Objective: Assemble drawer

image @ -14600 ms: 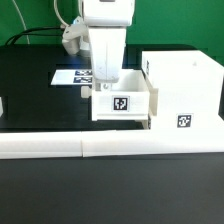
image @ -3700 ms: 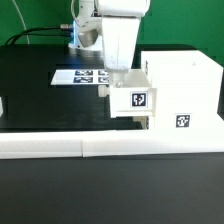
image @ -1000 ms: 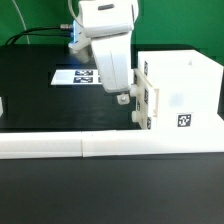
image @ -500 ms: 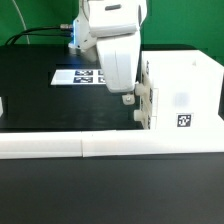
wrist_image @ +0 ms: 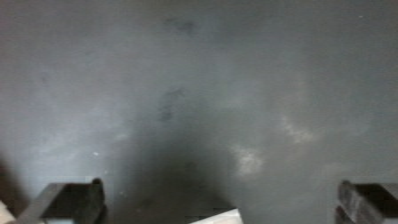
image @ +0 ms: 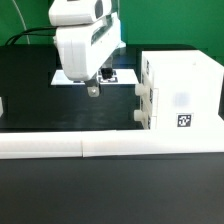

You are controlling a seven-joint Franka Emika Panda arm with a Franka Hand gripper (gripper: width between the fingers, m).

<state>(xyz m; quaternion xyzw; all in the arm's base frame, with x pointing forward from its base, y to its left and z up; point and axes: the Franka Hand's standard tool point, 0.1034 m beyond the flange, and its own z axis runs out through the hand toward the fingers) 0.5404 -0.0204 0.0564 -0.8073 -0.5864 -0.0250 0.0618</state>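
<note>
The white drawer box (image: 180,88) stands at the exterior view's right on the black table. The drawer is pushed into it, with two white knobs (image: 143,104) on its front face. My gripper (image: 95,90) hangs above the black table, left of the box and apart from it. Its fingers (wrist_image: 71,200) stand wide apart with nothing between them. The wrist view shows only my fingertips, the dark tabletop and a white corner (wrist_image: 222,217) at the edge.
The marker board (image: 90,76) lies on the table behind the gripper, partly hidden by the arm. A white rail (image: 110,146) runs along the table's front edge. A small white piece (image: 2,104) sits at the far left.
The gripper has let go of the drawer front and moved left, away from the box. The drawer stays pushed in.
</note>
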